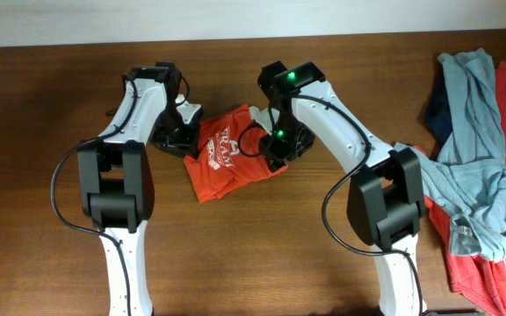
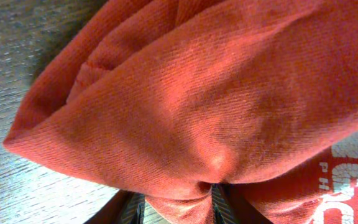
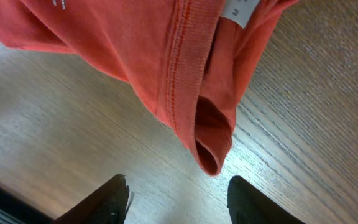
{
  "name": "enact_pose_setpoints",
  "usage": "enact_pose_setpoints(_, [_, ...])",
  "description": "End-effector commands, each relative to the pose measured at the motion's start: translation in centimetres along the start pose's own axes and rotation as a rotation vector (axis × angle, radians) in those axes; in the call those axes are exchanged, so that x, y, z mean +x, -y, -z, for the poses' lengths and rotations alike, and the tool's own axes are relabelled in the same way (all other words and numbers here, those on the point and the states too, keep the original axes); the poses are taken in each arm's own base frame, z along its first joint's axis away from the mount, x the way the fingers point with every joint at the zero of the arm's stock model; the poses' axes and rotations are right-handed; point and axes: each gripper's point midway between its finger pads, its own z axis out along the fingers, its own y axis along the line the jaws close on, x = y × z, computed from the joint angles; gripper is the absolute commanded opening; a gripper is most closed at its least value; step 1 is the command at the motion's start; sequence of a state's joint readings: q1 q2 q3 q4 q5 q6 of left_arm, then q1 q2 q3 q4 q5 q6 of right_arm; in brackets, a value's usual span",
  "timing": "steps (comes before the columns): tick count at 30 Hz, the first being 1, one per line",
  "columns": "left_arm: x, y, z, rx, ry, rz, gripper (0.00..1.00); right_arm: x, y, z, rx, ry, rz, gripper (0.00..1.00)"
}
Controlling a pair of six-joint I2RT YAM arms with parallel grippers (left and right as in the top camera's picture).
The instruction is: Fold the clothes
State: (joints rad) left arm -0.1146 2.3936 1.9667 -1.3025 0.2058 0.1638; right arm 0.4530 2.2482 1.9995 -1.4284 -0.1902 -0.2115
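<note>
Orange-red T-shirt (image 1: 228, 162) is seen bunched into a rough rectangle mid-tabletop (image 1: 262, 254), white print up. Its long axis is run slantwise from the left claw (image 1: 183, 136) across to the right claw (image 1: 275, 149). Its left edge is between the left claw's part-open fingers. At its right edge the right claw is held open, nothing between the fingers (image 3: 107, 199), with the collar fold (image 3: 207, 149) just ahead. Other clothes (image 1: 477, 149) are heaped well off to its right.

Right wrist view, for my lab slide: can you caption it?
Open right gripper facing the tagged collar of the orange-red T-shirt over the wooden table.
</note>
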Motion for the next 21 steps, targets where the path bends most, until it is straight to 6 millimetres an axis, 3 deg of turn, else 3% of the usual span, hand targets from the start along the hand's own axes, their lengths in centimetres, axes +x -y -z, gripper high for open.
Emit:
enact_pose_setpoints(1, [1.1,-0.6,-2.3,-0.014,-0.069,0.023,0.35,0.1,0.6,-2.0,0.021,-0.048,0.021,0.57])
enact_pose_setpoints(7, [1.1,-0.6,-2.3,-0.013,-0.070,0.023,0.35,-0.2,0.8,-2.8,0.021,-0.047,0.048,0.56])
enact_pose_setpoints(11, [1.2,-0.6,-2.3,-0.013,-0.070,0.023,0.35,-0.1,0.9,-3.6,0.016,-0.067,0.044,0.45])
enact_pose_setpoints(12, [1.2,-0.6,-2.3,-0.013,-0.071,0.023,0.35,0.0,0.9,-3.9,0.014,-0.075,0.043,0.36])
enact_pose_setpoints(13, [1.2,-0.6,-2.3,-0.013,-0.071,0.023,0.35,0.0,1.0,-4.1,0.016,-0.079,0.042,0.11])
enact_pose_setpoints(14, [1.2,-0.6,-2.3,-0.013,-0.071,0.023,0.35,0.0,1.2,-4.2,0.025,-0.081,0.042,0.04])
enact_pose_setpoints(16, [1.2,-0.6,-2.3,-0.013,-0.071,0.023,0.35,-0.4,1.9,-4.2,0.049,-0.064,0.026,0.04])
enact_pose_setpoints(21, [1.3,-0.6,-2.3,-0.013,-0.074,0.024,0.35,-1.6,7.2,-3.4,0.178,0.026,-0.162,0.04])
